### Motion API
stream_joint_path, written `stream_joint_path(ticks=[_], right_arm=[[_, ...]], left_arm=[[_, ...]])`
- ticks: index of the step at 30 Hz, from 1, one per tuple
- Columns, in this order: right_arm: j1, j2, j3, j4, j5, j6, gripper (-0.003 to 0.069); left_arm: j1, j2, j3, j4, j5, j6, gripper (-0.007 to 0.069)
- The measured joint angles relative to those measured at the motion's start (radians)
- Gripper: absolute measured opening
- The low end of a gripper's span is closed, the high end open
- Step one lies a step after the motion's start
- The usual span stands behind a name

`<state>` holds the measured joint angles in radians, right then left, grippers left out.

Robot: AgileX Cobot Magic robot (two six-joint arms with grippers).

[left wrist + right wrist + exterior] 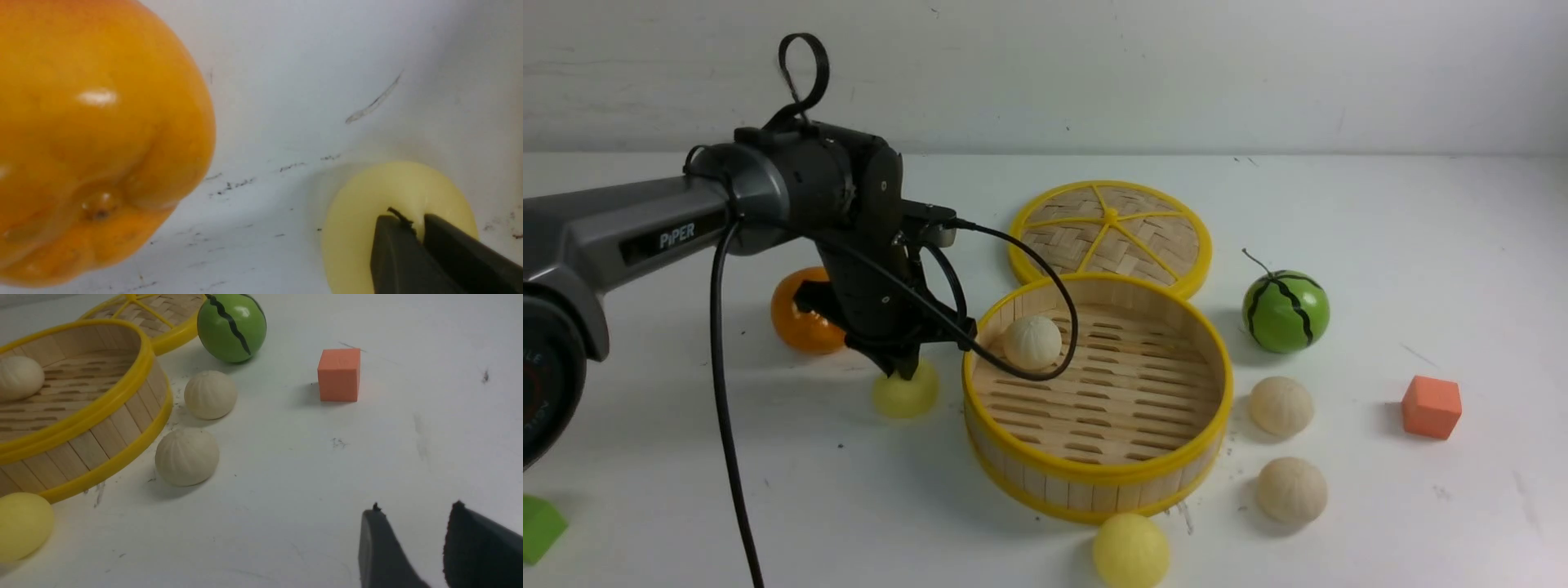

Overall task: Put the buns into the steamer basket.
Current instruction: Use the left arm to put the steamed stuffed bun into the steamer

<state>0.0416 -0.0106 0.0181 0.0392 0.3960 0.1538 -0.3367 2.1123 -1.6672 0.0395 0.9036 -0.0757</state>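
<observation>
At the back there is a white wall. It looks flat and mostly plain, with thin, faint lines running across it and a few tiny dark specks. In front of the wall is a big white table. It is so wide that it goes past both sides of the front view. The back edge of the table makes a long, straight line against the wall. The top has small dark marks, little scratches and some gray smudges. The light is soft and a bit cool, and the shadows on the table are pale and blurry.
</observation>
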Motion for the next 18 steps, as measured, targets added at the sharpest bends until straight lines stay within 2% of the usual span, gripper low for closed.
stream_joint_path(ticks=[10,13,18], right_arm=[[0.0,0.0,0.0,0.0,0.0,0.0,0.0241],[0.0,0.0,0.0,0.0,0.0,0.0,0.0241],[0.0,0.0,0.0,0.0,0.0,0.0,0.0241]], left_arm=[[0.0,-0.104,0.0,-0.015,0.079,0.0,-0.0013],[-0.001,-0.169,0.0,-0.06,0.114,0.002,-0.0013],[-0.089,-0.247,0.0,-0.142,0.147,0.045,-0.0013]])
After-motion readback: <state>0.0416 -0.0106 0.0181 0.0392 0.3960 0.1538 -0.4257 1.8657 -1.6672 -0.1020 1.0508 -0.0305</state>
